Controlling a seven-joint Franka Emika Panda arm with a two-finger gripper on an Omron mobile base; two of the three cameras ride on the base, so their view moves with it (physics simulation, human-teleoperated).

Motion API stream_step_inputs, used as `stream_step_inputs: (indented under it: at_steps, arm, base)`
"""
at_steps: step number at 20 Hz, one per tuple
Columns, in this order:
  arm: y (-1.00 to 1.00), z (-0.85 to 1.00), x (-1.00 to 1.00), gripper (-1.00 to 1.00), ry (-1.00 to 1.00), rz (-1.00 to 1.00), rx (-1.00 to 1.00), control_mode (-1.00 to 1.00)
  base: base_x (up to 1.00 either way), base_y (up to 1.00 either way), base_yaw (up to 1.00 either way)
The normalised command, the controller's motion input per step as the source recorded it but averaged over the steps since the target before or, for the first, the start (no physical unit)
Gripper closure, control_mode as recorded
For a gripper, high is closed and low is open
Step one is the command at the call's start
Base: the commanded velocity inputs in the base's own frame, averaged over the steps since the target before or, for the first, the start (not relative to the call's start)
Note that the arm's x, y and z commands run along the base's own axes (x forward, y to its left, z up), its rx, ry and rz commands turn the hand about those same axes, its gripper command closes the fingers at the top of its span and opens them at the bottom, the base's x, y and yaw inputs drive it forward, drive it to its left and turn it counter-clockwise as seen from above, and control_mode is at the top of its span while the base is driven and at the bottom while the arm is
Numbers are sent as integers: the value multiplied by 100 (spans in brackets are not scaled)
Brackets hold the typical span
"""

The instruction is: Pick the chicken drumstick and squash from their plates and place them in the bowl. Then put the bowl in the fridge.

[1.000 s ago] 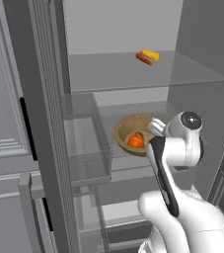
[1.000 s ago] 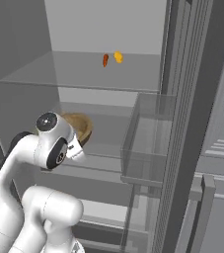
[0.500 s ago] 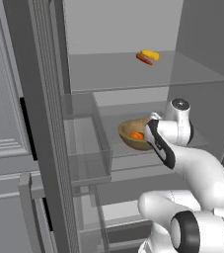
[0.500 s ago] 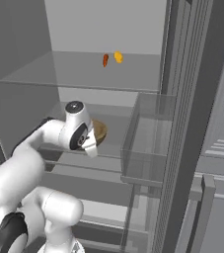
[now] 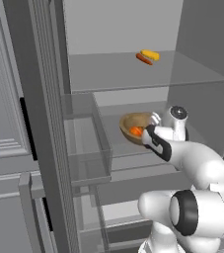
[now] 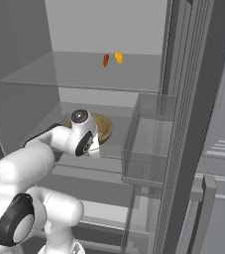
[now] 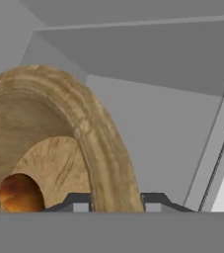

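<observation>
My gripper is shut on the rim of the tan wooden bowl, one finger inside the rim and the other outside. The bowl hangs just above the fridge's middle glass shelf, tilted. The orange squash lies inside it. In the hand view an orange rounded piece, the squash, rests on the bowl's floor. From the right, my hand covers most of the bowl. The plates are out of view.
A red food and a yellow food lie on the upper glass shelf. The open fridge door with its clear bin stands left of the bowl, and on the right in the right base view.
The arm has stretched forward into the fridge, carrying the bowl deeper over the middle shelf. The grip on the rim has not changed.
</observation>
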Motion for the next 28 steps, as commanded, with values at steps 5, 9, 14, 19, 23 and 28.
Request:
stream_step_inputs:
  at_steps: [5,9,14,19,23,28]
  arm:
    - [0,-29,33,100,0,-4,-11,-100]
    - [0,-11,18,100,0,0,-2,-100]
    - [0,0,0,100,0,0,0,-100]
    - [0,0,0,-100,0,0,0,-100]
    - [0,0,0,-100,0,0,0,-100]
    - [0,30,0,-100,-4,3,-4,-100]
  base:
    - [0,0,0]
    - [0,0,0]
    - [0,0,0]
    - [0,0,0]
    - [0,0,0]
    - [0,0,0]
